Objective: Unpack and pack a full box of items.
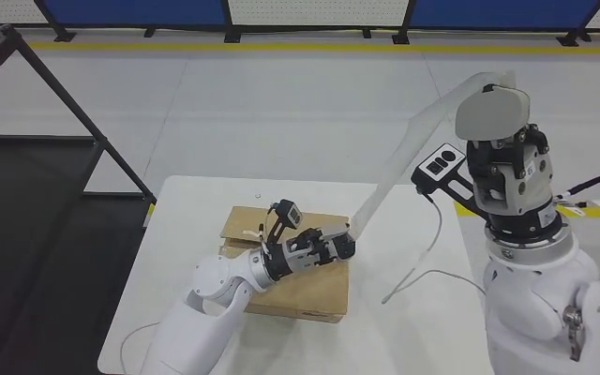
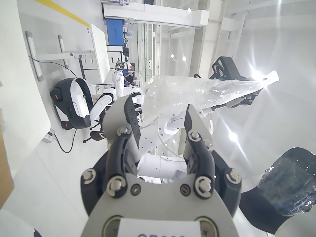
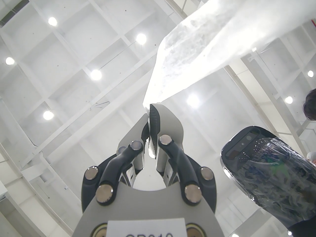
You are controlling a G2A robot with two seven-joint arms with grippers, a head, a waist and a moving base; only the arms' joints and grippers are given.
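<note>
A long strip of clear plastic wrap (image 1: 412,155) stretches from above the open cardboard box (image 1: 314,291) up toward the top camera. My right gripper (image 1: 489,94) is raised high and is shut on the strip's upper end; the right wrist view shows its fingertips (image 3: 153,114) pinching the wrap (image 3: 209,38). My left gripper (image 1: 328,248) hovers over the box's far right corner, beside the strip's lower end. In the left wrist view that gripper (image 2: 160,122) is open, with the wrap (image 2: 197,92) hanging just beyond its fingertips (image 2: 132,119), apart from them.
The box sits mid-table on the white table (image 1: 187,244). A thin white cable (image 1: 422,267) trails across the table right of the box. A black frame (image 1: 66,103) stands off the table's left side.
</note>
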